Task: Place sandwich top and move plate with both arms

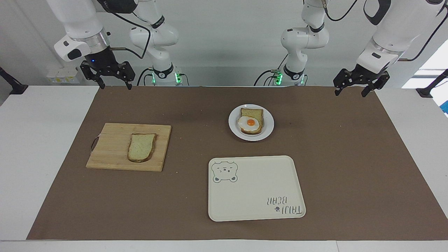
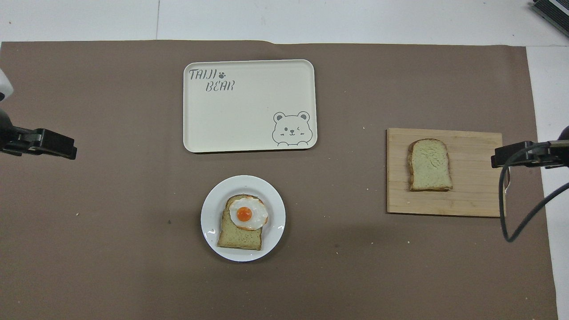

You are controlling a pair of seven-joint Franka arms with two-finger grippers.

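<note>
The sandwich top [image 1: 141, 147], a plain bread slice, lies flat on a wooden cutting board [image 1: 112, 150] toward the right arm's end of the table; it also shows in the overhead view [image 2: 430, 165]. The small white plate [image 1: 267, 122] sits mid-table and holds a bread slice with a fried egg [image 1: 250, 122]. My right gripper [image 1: 115, 85] hangs open and empty in the air over the brown mat's right side, apart from the board. My left gripper [image 1: 351, 92] hangs open and empty over the middle of the mat's left side.
A cream rectangular tray [image 1: 255, 189] with a bear drawing lies farther from the robots than the plate [image 2: 209, 218], apart from it. A brown mat [image 1: 350, 157] covers most of the white table. The right gripper's cable [image 2: 511, 222] hangs beside the board [image 2: 471, 195].
</note>
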